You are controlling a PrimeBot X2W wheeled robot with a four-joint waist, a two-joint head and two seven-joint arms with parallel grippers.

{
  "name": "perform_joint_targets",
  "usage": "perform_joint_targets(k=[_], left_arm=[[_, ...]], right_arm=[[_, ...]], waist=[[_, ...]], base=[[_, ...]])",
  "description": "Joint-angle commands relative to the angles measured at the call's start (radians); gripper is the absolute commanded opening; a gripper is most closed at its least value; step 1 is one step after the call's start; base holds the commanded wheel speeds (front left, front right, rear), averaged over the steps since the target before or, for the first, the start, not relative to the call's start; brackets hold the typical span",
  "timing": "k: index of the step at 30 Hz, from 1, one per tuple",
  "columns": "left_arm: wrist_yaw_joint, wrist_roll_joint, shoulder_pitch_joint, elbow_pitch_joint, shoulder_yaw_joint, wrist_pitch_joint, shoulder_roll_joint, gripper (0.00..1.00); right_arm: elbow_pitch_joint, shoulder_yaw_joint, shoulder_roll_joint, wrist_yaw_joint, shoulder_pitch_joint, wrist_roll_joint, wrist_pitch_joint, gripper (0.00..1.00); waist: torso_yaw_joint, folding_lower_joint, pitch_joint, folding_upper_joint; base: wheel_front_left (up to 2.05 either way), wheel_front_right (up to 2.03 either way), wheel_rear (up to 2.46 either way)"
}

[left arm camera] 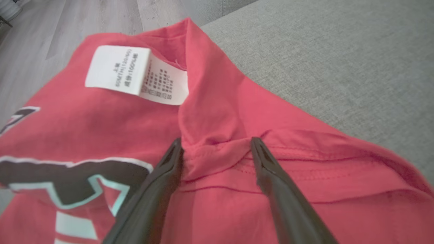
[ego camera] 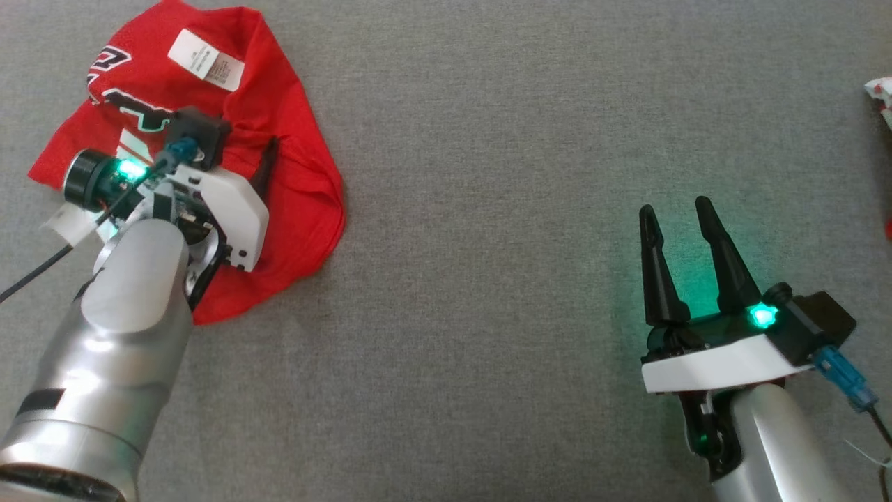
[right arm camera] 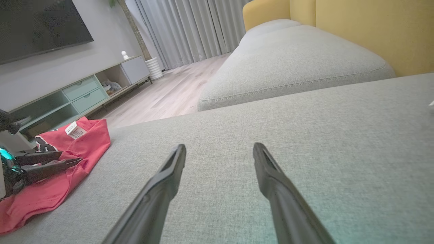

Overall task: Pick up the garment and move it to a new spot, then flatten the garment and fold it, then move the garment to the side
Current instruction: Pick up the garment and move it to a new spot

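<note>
The garment (ego camera: 300,181) is a red jersey with dark and pale lettering and a white label (ego camera: 206,59), lying crumpled at the upper left of the grey cushion. My left gripper (ego camera: 251,150) is down on it. In the left wrist view its two fingers stand apart, and a raised ridge of red fabric (left arm camera: 217,152) lies between the tips of the left gripper (left arm camera: 216,140). My right gripper (ego camera: 674,206) hovers open at the lower right, well away from the garment, with only cushion between its fingers (right arm camera: 268,169). The right wrist view shows the garment (right arm camera: 91,135) far to its left.
The grey cushion (ego camera: 488,279) stretches wide between the two arms. A white and red patterned item (ego camera: 879,97) pokes in at the right edge. Beyond the garment the cushion ends at a wooden floor (left arm camera: 84,20). A yellow backrest (right arm camera: 373,27) stands behind.
</note>
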Motion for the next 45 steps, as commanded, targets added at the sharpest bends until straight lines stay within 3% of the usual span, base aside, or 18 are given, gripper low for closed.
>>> perform_joint_targets(k=[1,6,7,9,18,24,31,39,45], left_arm=[[0.002,0.011,-0.048,-0.012,0.024,-0.013,0.048,1.00],[0.004,0.019,-0.073,0.041,0.004,-0.033,0.036,1.00],[0.004,0.017,-0.076,0.049,0.000,-0.038,0.033,0.43],[0.004,0.013,-0.085,0.057,-0.004,-0.062,0.027,0.00],[0.004,-0.001,-0.116,0.037,-0.007,-0.207,0.029,0.00],[0.002,-0.031,-0.144,-0.051,-0.023,-0.241,0.029,0.00],[0.002,-0.098,-0.196,-0.262,-0.089,-0.181,0.055,0.00],[0.002,-0.111,-0.263,-0.463,-0.163,-0.084,0.082,0.00],[0.002,-0.114,-0.307,-0.449,-0.212,-0.038,0.064,0.00]], right_arm=[[-0.033,0.023,-0.002,-0.001,-0.022,0.006,-0.011,1.00],[-0.030,0.027,-0.002,-0.001,-0.030,0.010,-0.011,1.00],[-0.029,0.027,-0.002,-0.001,-0.032,0.010,-0.011,1.00],[-0.027,0.027,-0.002,-0.001,-0.034,0.012,-0.011,1.00],[-0.011,0.029,-0.002,-0.001,-0.023,0.042,-0.011,1.00],[-0.008,0.029,-0.002,-0.001,-0.010,0.067,-0.011,1.00],[-0.013,0.041,-0.002,-0.001,-0.004,0.106,-0.011,1.00],[-0.031,0.057,-0.002,-0.001,-0.027,0.155,-0.011,1.00],[-0.039,0.075,-0.002,-0.001,-0.047,0.193,-0.011,1.00]], waist=[[-0.001,-0.0001,0.000,0.0000],[-0.006,-0.0001,0.001,0.0000],[-0.008,-0.0001,0.000,0.0000],[-0.010,-0.0001,-0.003,0.0000],[-0.029,-0.0001,-0.076,0.0000],[-0.054,-0.0001,-0.131,0.0000],[-0.124,-0.0001,-0.155,0.0000],[-0.251,-0.0001,-0.101,0.0000],[-0.340,-0.0001,-0.056,0.0000]], base=[[0.00,0.00,0.00],[0.00,0.00,0.00],[0.00,0.00,0.00],[0.00,0.00,0.00],[0.00,0.00,0.00],[0.00,0.00,0.00],[0.00,0.00,0.00],[0.00,0.00,0.00],[0.00,0.00,0.00]])
